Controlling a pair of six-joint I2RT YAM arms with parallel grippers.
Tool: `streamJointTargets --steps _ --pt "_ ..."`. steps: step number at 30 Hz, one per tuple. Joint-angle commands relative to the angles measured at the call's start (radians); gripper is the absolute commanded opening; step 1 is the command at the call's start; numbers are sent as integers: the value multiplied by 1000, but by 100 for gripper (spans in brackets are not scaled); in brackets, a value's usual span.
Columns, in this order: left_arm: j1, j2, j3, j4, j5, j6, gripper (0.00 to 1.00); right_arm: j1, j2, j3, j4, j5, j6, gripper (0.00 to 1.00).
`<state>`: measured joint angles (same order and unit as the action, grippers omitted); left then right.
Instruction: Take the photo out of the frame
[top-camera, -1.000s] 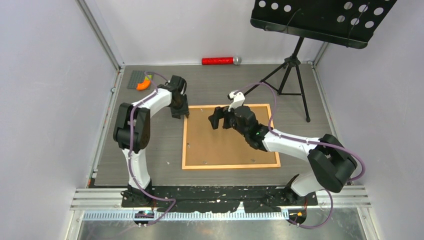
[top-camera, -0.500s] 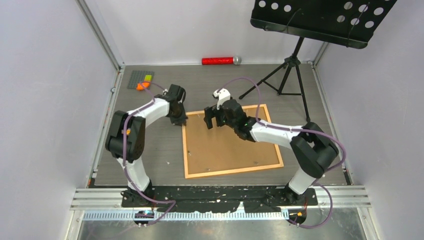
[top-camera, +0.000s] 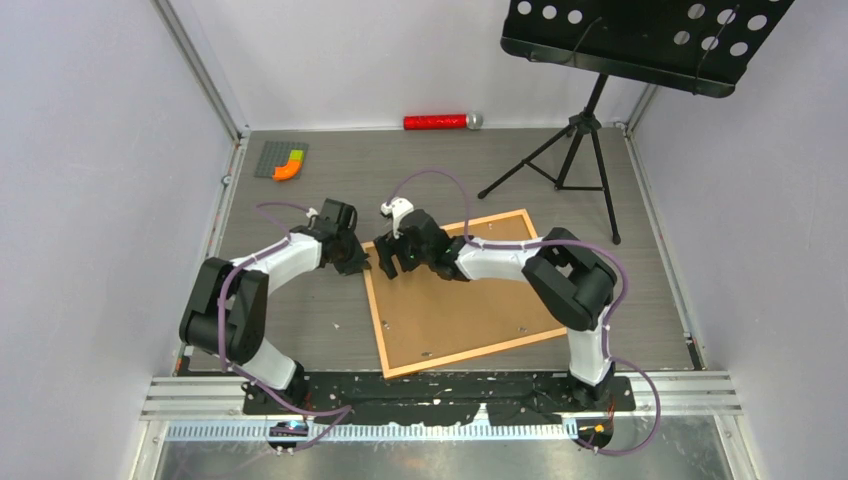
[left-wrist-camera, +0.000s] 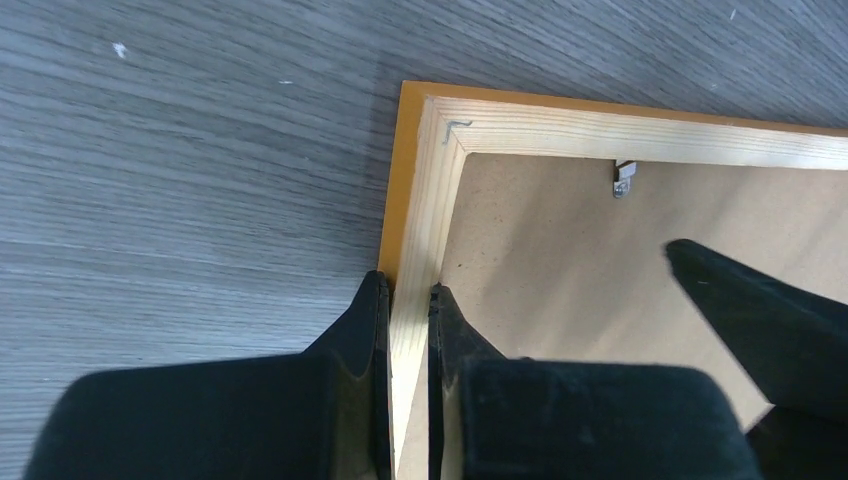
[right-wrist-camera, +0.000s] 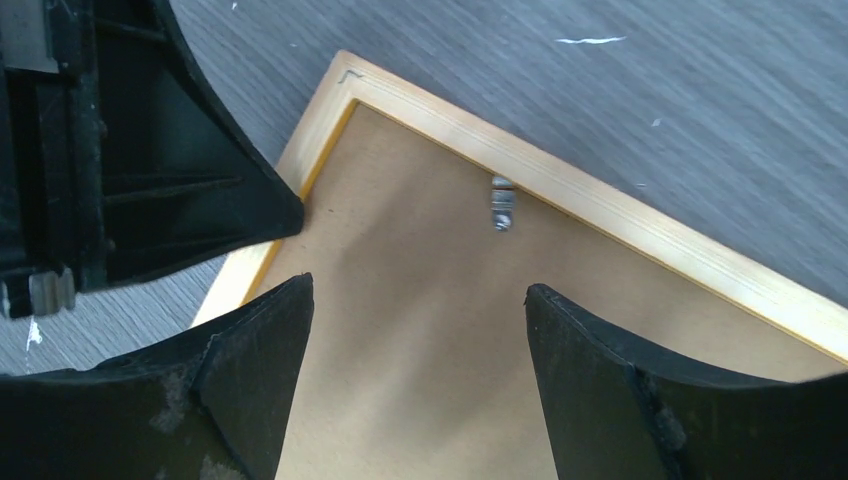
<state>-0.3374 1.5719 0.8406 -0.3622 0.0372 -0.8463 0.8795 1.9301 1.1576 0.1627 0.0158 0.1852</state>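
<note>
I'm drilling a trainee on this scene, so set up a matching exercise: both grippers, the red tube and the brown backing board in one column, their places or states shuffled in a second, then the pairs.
Column one
1. left gripper
2. right gripper
3. red tube
4. backing board

Column two
A. at the table's far edge, by the wall
B. fingers spread open above the backing board
C. fingers closed on a side rail of the frame, near its corner
D. lying inside the frame, facing up

Pairs: 1-C, 2-B, 3-A, 4-D
</note>
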Motion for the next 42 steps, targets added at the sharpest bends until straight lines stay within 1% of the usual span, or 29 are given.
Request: streamJointTargets --steps 1,4,6,9,13,16,23,28,30,32,34,35,36,38,42 --pt "-17 66 -92 -61 81 -63 0 34 42 76 -19 86 19 80" --pt "-23 62 -99 -61 82 -66 0 38 73 108 -26 155 39 69" --pt "-24 56 -103 -62 82 -68 0 39 89 118 -28 202 48 64" --pt "-26 47 -96 -72 78 -63 0 42 97 115 -24 273 48 62" --pt "-27 40 -84 -99 66 -51 0 42 99 100 -5 315 41 59" --pt "-28 33 -78 -112 67 -38 0 42 110 102 18 326 18 55" --pt "-34 36 -77 -117 78 -28 0 41 170 152 18 290 2 39" --pt "-65 37 -81 -108 78 -42 0 44 204 171 6 327 8 36" --pt "-83 39 -84 -109 75 -47 0 44 223 186 -8 340 21 32" --pt "-97 41 -90 -114 69 -57 0 47 235 195 -20 365 36 21" --pt "-105 44 -100 -113 70 -65 0 47 236 194 -20 389 59 14" --pt "-108 45 -105 -113 73 -69 0 46 235 196 -31 399 68 13" --pt "-110 44 -110 -113 75 -71 0 46 235 198 -51 419 95 7" --pt "-110 42 -118 -113 75 -75 0 40 227 196 -75 435 147 5" --pt "-111 39 -124 -113 77 -77 0 20 201 174 -99 445 252 5"
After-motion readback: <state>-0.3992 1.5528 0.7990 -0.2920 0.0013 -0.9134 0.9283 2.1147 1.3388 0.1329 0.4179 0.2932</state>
